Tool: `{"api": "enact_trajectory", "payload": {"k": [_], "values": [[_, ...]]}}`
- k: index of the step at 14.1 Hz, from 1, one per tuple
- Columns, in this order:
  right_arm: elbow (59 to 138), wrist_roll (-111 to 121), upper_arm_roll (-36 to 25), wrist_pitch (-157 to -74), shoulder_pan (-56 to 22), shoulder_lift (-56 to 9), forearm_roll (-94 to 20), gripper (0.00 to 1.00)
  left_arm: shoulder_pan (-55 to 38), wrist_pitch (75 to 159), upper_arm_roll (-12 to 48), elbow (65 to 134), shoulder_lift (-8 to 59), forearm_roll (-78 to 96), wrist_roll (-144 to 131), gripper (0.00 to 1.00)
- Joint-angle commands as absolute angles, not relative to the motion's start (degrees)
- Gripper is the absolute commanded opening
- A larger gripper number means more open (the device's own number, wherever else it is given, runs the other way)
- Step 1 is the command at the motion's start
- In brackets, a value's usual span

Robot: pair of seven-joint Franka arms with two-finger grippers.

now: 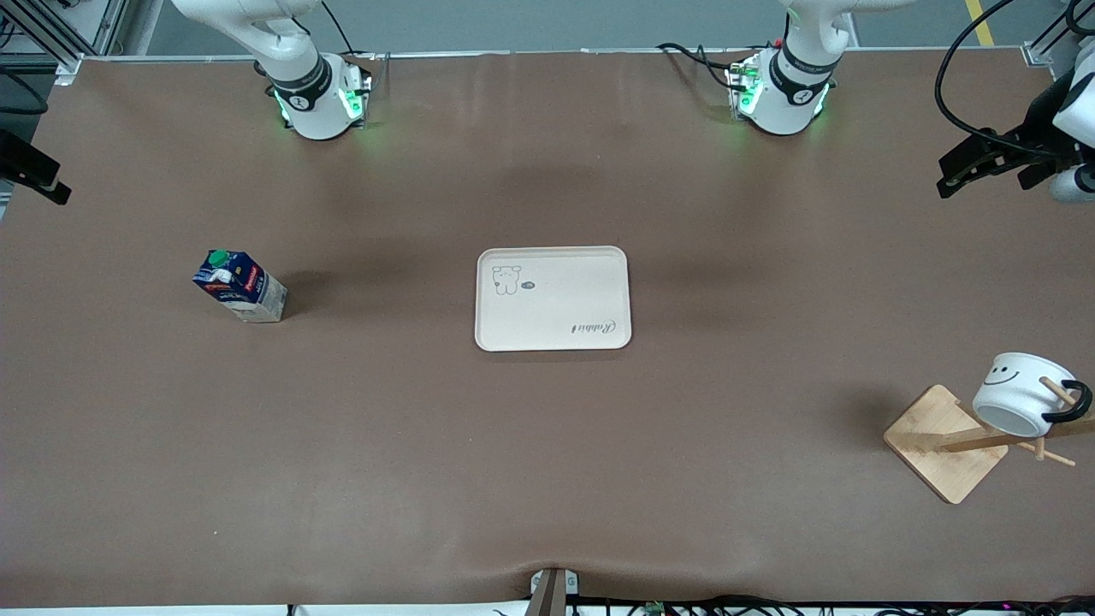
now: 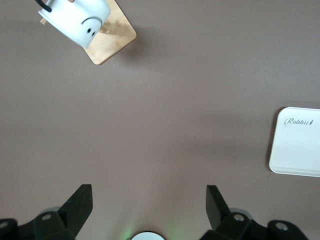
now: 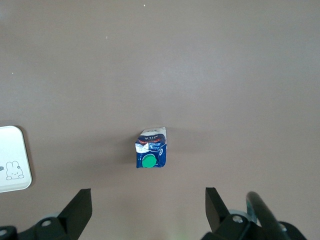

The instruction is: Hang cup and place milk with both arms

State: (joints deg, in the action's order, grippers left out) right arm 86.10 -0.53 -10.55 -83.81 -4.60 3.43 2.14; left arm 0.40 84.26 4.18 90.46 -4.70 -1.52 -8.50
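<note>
Cup [image 1: 1018, 393] hangs on its rack [image 1: 945, 442]; the upright milk [image 3: 151, 148] stands directly below the empty, wide-open right gripper [image 3: 149, 210], while the left gripper [image 2: 149, 207] waits open

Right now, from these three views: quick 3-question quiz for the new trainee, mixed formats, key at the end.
1. True or false: the cup already hangs on the wooden rack.
2. The milk stands: A) on the tray; B) on the table toward the right arm's end; C) beside the rack.
3. Fill in: the left gripper and the right gripper are both ____ and hold nothing.

Key: 1 true; 2 B; 3 open.
</note>
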Motion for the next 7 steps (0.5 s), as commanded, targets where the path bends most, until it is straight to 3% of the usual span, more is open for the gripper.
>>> {"api": "enact_trajectory", "payload": {"k": [1, 7], "values": [[85.8, -0.4, -10.3, -83.1, -3.0, 4.0, 0.9, 1.0, 0.8, 83.2, 4.4, 89.5, -4.7, -2.6, -7.9, 1.0], [85.8, -0.7, -10.0, -83.0, -3.2, 4.0, 0.8, 1.0, 0.9, 83.0, 4.3, 88.4, -4.5, -2.6, -7.9, 1.0]]}}
